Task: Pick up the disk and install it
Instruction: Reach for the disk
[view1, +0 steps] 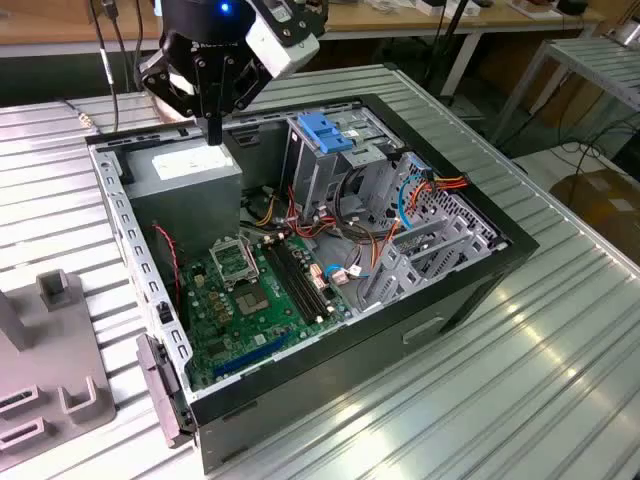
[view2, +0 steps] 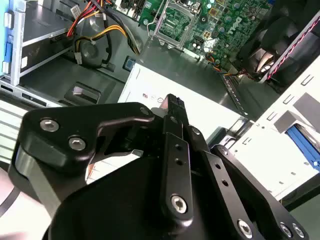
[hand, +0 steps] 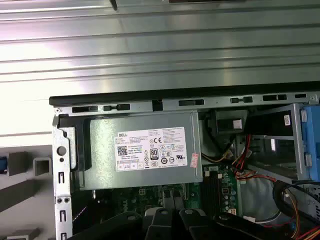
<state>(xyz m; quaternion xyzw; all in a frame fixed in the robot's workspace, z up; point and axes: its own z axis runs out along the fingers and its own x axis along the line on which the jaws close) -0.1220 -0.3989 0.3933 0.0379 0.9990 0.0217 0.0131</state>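
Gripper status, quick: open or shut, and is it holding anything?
Gripper: shut, holding nothing, hanging just above the power supply box.

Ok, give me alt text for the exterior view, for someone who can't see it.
The arm's gripper, fingers closed on nothing, hangs over the grey power supply box in an open computer case lying on a slatted metal table. A green motherboard and a metal drive cage with a blue latch sit inside.
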